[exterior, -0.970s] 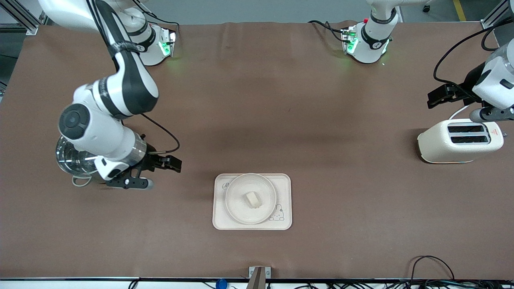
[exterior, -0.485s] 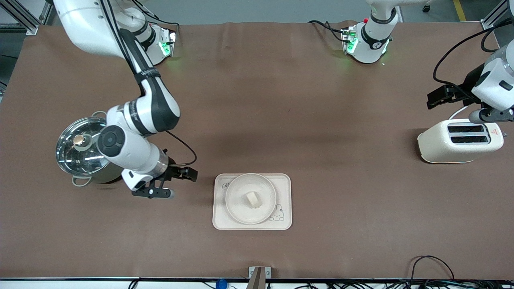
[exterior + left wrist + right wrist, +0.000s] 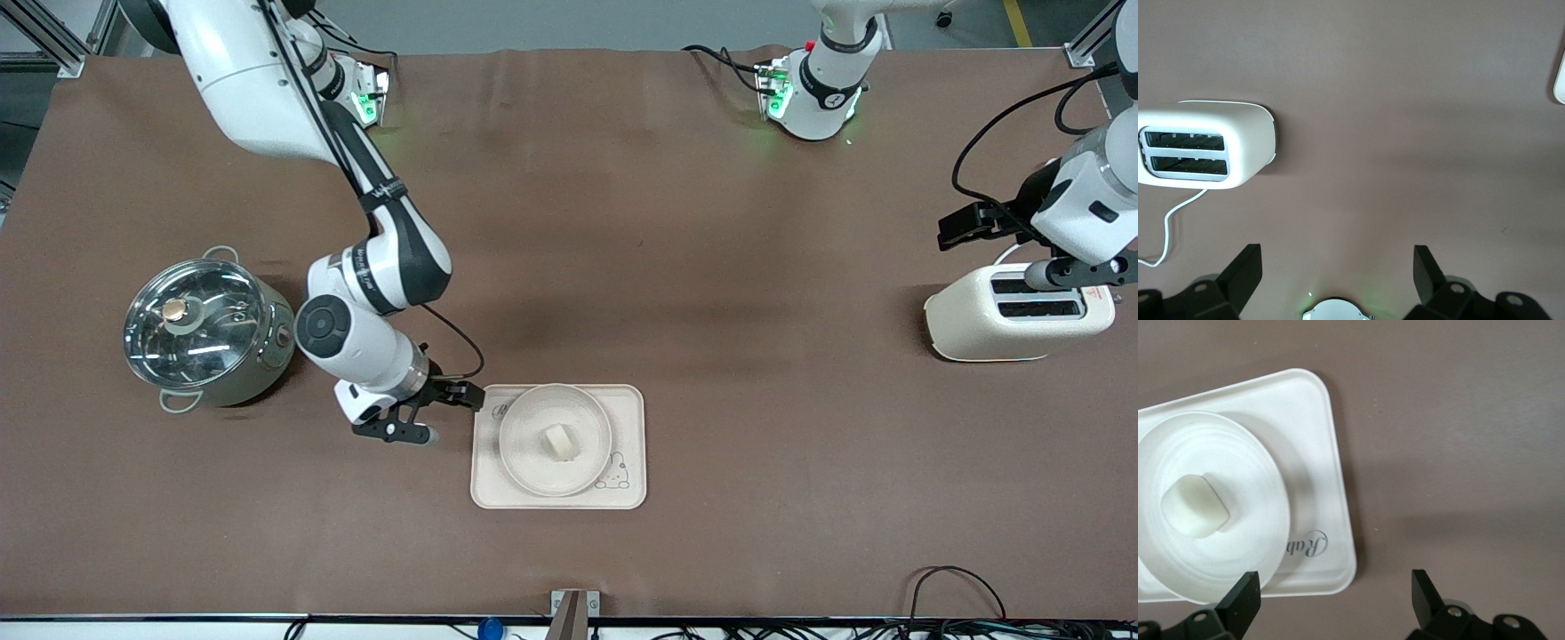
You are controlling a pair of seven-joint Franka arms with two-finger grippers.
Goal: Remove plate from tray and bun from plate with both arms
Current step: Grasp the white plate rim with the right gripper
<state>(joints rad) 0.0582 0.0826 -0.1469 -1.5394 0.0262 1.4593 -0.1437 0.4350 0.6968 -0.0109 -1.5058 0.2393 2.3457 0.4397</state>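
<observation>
Rectangular cream tray with rabbit drawing (image 3: 627,409): on the brown table (image 3: 711,267), nearest the front camera.
Round shallow cream-white plate (image 3: 520,462): on the tray.
Small pale cream-white bun (image 3: 560,442): on the plate's middle, untouched.
Right gripper (image 3: 427,418): black, jaws spread wide, empty; just over the tray's edge toward the right arm's end, beside plate and bun, apart from both.
Steel lidded pot (image 3: 206,331): toward the right arm's end.
Cream two-slot toaster (image 3: 996,324): toward the left arm's end.
Left gripper (image 3: 1337,267): jaws spread wide, empty, over the toaster, well apart from the bun.
</observation>
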